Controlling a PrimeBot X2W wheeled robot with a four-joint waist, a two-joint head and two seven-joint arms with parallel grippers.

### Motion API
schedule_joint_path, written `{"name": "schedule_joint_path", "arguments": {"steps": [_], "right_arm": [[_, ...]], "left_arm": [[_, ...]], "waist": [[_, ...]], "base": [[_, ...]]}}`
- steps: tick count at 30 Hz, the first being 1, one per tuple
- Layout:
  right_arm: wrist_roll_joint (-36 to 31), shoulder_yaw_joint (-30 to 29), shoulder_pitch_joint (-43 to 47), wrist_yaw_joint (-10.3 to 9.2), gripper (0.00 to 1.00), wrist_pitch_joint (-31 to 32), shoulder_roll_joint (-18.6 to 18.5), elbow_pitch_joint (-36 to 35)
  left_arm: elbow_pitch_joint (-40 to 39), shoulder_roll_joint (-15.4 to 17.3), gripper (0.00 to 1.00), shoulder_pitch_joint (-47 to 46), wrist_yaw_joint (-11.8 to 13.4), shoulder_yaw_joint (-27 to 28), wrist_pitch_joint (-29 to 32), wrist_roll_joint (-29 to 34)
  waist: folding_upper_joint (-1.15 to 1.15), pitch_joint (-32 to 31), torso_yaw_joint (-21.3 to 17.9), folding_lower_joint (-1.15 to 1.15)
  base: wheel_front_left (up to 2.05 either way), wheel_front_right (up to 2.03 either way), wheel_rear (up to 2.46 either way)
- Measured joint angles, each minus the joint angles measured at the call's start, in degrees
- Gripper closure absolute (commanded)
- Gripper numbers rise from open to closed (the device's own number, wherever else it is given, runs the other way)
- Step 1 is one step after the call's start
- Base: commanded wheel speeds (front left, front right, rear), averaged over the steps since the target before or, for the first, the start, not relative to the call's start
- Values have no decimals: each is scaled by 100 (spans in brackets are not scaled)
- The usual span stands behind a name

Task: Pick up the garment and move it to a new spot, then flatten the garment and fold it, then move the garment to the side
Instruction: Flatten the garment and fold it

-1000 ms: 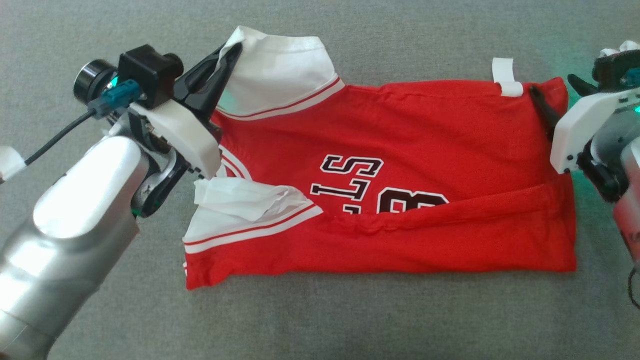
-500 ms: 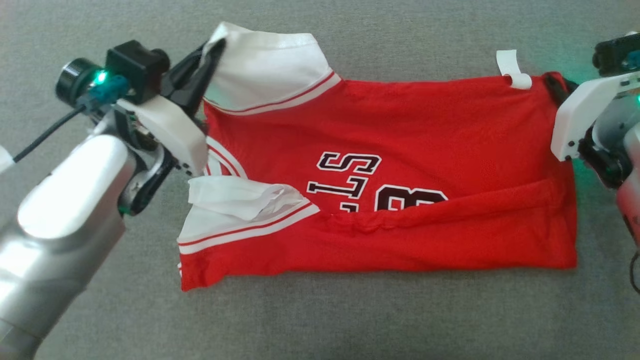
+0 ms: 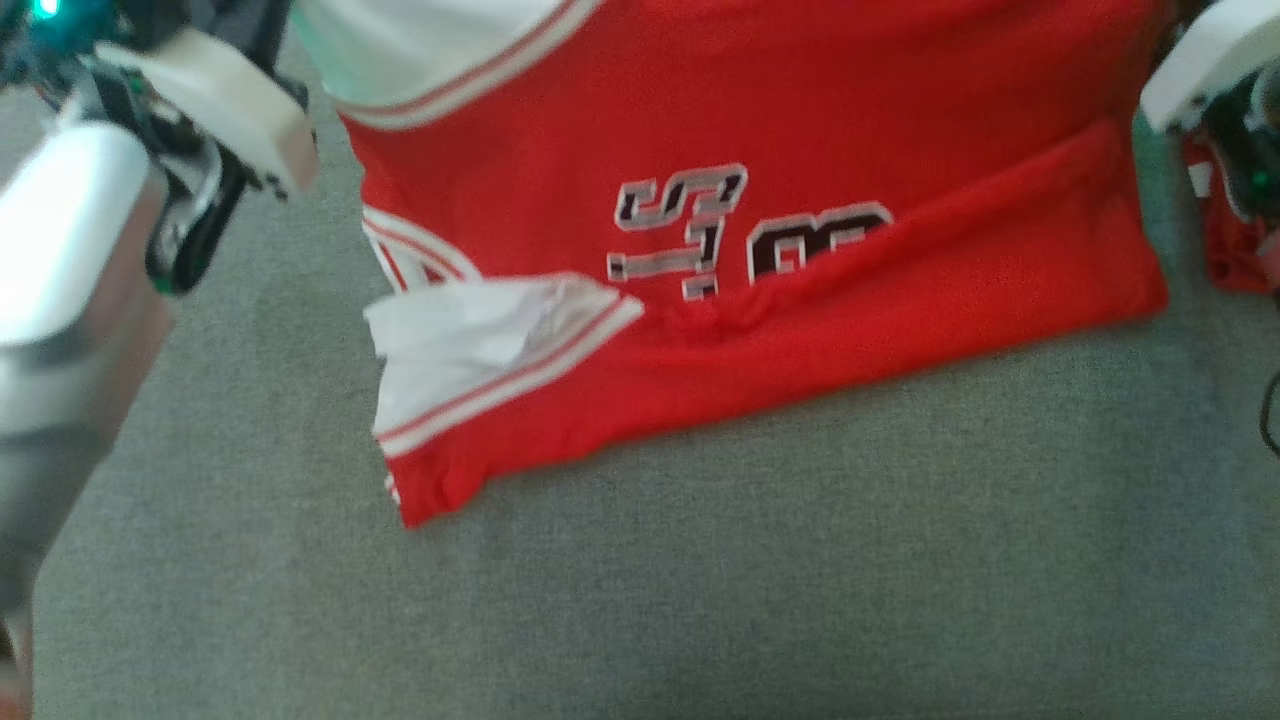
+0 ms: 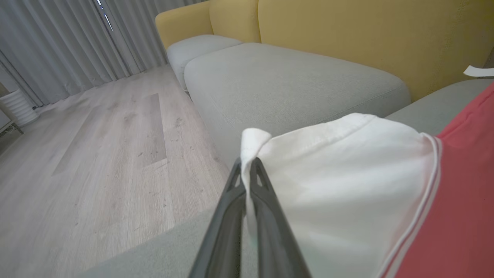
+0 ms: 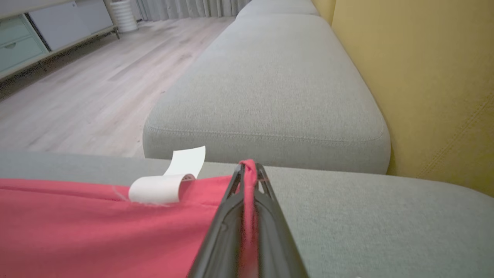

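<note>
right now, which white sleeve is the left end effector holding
The far white sleeve, pinched at its corner by the left end effector. The near white sleeve lies crumpled and ungripped on the red jersey.

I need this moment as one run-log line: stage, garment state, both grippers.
stage: fold | garment: near edge lies on grey cushion | left gripper: shut on white sleeve | right gripper: shut on red corner

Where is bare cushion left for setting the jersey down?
Bare cushion spans the whole strip in front of the jersey, plus a narrower patch between its sleeve and the left arm. Crowded farther back, where left pincer and right pincer grip it.
</note>
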Motion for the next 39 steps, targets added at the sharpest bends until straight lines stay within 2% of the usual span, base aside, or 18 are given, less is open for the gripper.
{"name": "schedule_joint_path", "arguments": {"steps": [5,9,16,21,32,39], "right_arm": [[77,-86,-265,0,100,-408,137,115],[209,-48,-245,0,100,-500,160,237],[613,164,36,0,100,-376,136,196],[1071,530,724,0,100,98,-97,21],[1567,1217,1349,0,100,943,-656,-319],[1667,1662,1424,0,100,1408,-942,-491]], "left_arm": [[588,-234,100,-375,-85,16,-377,144],[879,-374,100,-393,-212,-24,-571,144],[816,-368,100,-77,-383,-100,-626,-66],[77,-25,100,720,-480,-412,-177,-467],[-1784,938,100,1944,-476,-909,937,-1212],[-2509,1259,100,2193,-476,-1085,1467,-1563]], "waist": [[0,72,-36,1],[0,3,-3,0],[0,-245,63,-1],[0,-553,165,-1],[0,-969,323,-2],[0,-1069,305,-1]], "base": [[0,0,0],[0,0,0],[0,0,0],[0,0,0],[0,0,0],[0,0,0]]}}
